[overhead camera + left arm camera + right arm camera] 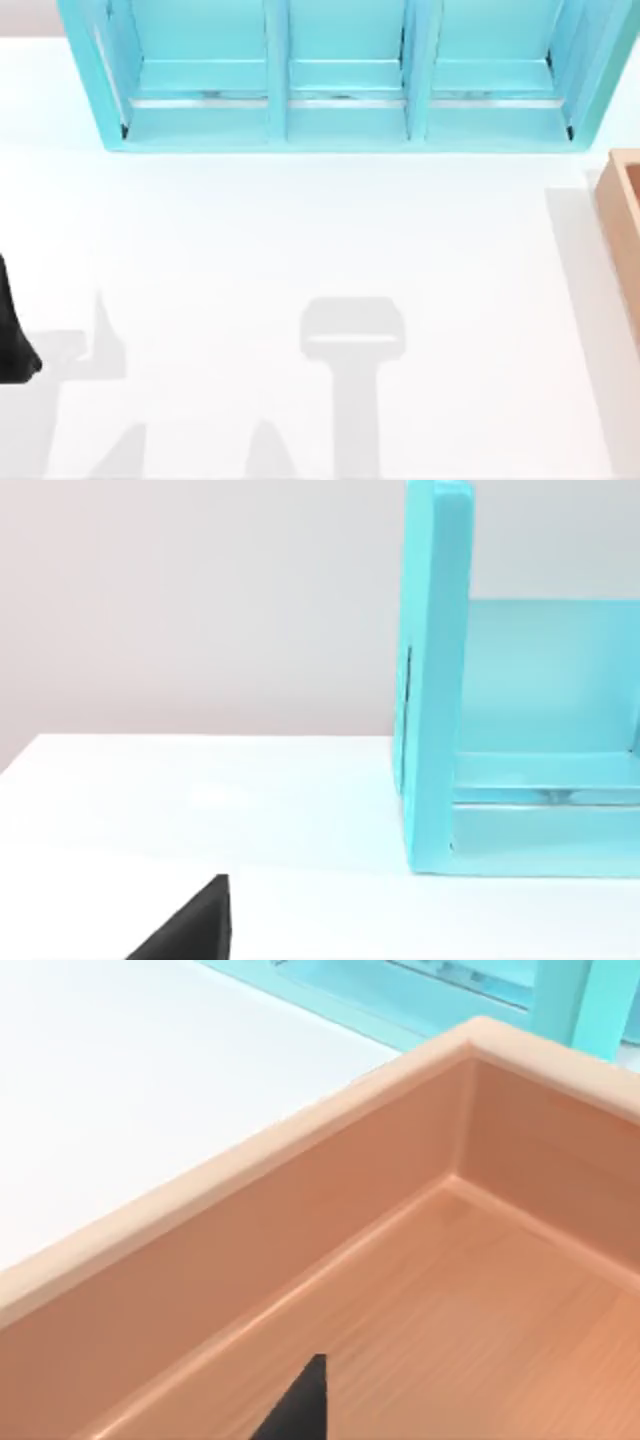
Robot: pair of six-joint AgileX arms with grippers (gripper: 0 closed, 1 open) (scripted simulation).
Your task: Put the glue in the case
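The case (622, 215) is a shallow wooden box at the table's right edge, cut off by the top view's border. In the right wrist view I look down into a corner of the case (300, 1230), with its bare wooden floor below. A dark tip of my right gripper (300, 1405) hangs over that floor. The glue is out of view. My left arm (12, 340) shows as a black shape at the table's left edge. A dark tip of the left gripper (195, 925) sits low over the white table.
A cyan shelf unit (340, 110) with three open bays spans the back of the table, and its side wall (435, 680) stands upright ahead of the left wrist. Its frame (575, 995) rises just past the case corner. Grey arm shadows lie on the white table (300, 230).
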